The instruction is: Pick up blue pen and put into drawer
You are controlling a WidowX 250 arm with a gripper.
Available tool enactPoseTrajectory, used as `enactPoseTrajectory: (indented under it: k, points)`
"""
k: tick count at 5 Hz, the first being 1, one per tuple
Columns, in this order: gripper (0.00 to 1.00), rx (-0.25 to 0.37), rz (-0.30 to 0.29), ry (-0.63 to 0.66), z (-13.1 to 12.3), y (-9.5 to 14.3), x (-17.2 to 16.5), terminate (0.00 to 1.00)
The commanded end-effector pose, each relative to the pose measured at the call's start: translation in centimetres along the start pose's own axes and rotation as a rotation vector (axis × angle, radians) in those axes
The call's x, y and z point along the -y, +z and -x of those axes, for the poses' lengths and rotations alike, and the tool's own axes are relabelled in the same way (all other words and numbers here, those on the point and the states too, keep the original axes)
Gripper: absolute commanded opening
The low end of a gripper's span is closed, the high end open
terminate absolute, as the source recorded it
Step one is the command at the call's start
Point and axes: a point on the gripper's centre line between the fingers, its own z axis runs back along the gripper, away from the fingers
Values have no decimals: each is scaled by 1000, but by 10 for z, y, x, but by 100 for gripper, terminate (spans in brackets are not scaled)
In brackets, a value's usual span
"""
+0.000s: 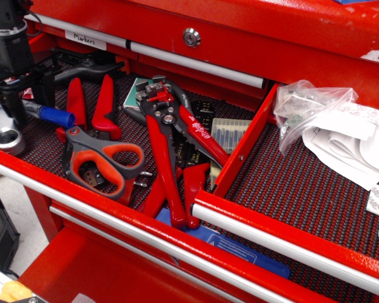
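Note:
The blue pen [55,116] lies in the left drawer across the silver wrench, its blue cap pointing right towards the scissors. Its white barrel runs left behind my gripper [30,104]. The gripper's black fingers [46,85] are lowered on either side of the barrel with a gap between them, and the pen still rests on the wrench. The drawer [303,189] with clear plastic bags [309,104] and white papers [354,142] stands open at the right, with its silver bar handle [284,238] in front.
The left drawer holds grey-and-orange scissors [100,161], red pliers [91,104], a red wire stripper [177,145], a silver wrench head [3,136] and a small red-labelled tube [26,93] behind the fingers. A red divider wall [246,142] separates the two drawers.

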Motion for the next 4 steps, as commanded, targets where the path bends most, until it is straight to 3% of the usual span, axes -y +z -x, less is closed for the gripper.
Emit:
enactPoseTrajectory:
  k: [1, 2, 3, 4]
  points:
    - [0, 32, 3, 60, 18, 16, -3, 0]
    - [0, 41, -55, 82, 37, 43, -4, 0]
    - [0, 64, -165, 95, 87, 93, 1, 0]
    - [0, 67, -223, 82, 137, 132, 2, 0]
